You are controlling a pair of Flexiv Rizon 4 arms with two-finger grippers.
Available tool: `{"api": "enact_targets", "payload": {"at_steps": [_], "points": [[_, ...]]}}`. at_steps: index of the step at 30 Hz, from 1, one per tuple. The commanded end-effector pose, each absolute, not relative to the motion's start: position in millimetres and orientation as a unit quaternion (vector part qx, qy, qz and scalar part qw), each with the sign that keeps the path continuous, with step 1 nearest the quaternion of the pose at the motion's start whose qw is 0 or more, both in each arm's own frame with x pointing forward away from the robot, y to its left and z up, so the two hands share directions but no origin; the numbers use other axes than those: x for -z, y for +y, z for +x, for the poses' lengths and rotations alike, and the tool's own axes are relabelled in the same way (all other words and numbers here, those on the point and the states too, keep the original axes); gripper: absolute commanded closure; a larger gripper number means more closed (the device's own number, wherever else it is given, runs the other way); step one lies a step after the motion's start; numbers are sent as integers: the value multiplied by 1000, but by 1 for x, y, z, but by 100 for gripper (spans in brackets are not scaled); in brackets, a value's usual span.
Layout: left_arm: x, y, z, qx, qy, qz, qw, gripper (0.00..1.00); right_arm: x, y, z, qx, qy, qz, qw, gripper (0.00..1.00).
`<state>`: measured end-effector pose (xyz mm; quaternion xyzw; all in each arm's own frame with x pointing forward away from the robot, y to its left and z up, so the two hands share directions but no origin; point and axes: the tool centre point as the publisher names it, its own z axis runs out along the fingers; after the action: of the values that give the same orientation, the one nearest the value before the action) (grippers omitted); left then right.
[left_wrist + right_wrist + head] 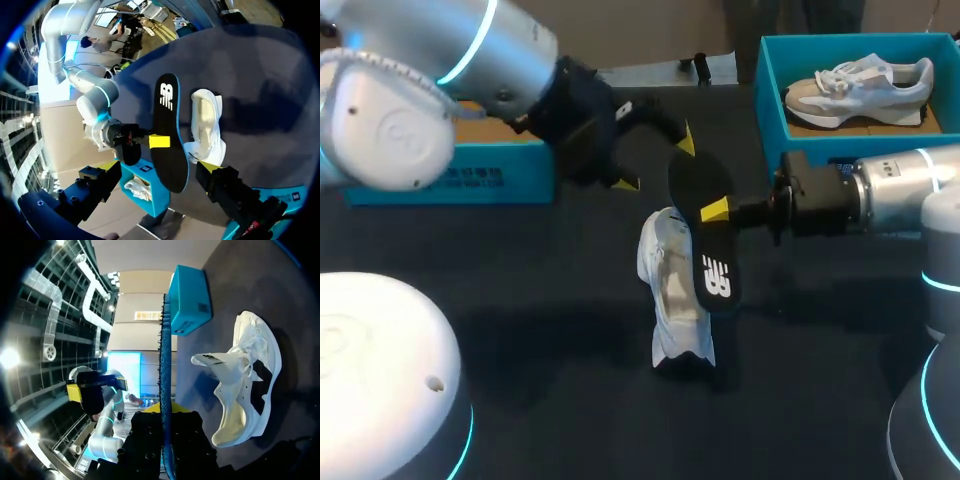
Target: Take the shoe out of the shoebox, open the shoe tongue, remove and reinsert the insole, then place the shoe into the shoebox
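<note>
A black insole [705,235] hangs in the air over the table's middle, with my right gripper [715,212] shut on its edge. In the right wrist view the insole [164,365] shows edge-on between the right gripper's [165,412] fingers. Just below it, a white shoe [675,300] lies on the dark table with its opening showing and the tongue [212,359] pulled out. My left gripper [655,160] is open at the insole's far end. In the left wrist view that end of the insole [167,130] sits between the fingers [220,180], with the shoe [205,125] beside it.
A blue shoebox [770,95] at the back right holds a second grey and white shoe [860,88]. Another blue box [450,175] stands at the back left, under my left arm. The robot's white bases fill the near corners.
</note>
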<state>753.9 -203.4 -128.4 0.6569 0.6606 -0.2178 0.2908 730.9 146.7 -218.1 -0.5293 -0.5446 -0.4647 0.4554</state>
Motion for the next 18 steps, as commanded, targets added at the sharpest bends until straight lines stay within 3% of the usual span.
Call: {"api": "enact_targets", "payload": {"at_steps": [1, 6, 18], "points": [[126, -208, 756, 175, 678, 670, 247, 0, 218, 149, 733, 462, -546, -530, 456, 100], [126, -208, 756, 175, 678, 670, 247, 0, 218, 150, 735, 461, -545, -530, 457, 100], [128, -223, 764, 84, 719, 673, 150, 0, 219, 152, 735, 461, -543, -531, 459, 100]]}}
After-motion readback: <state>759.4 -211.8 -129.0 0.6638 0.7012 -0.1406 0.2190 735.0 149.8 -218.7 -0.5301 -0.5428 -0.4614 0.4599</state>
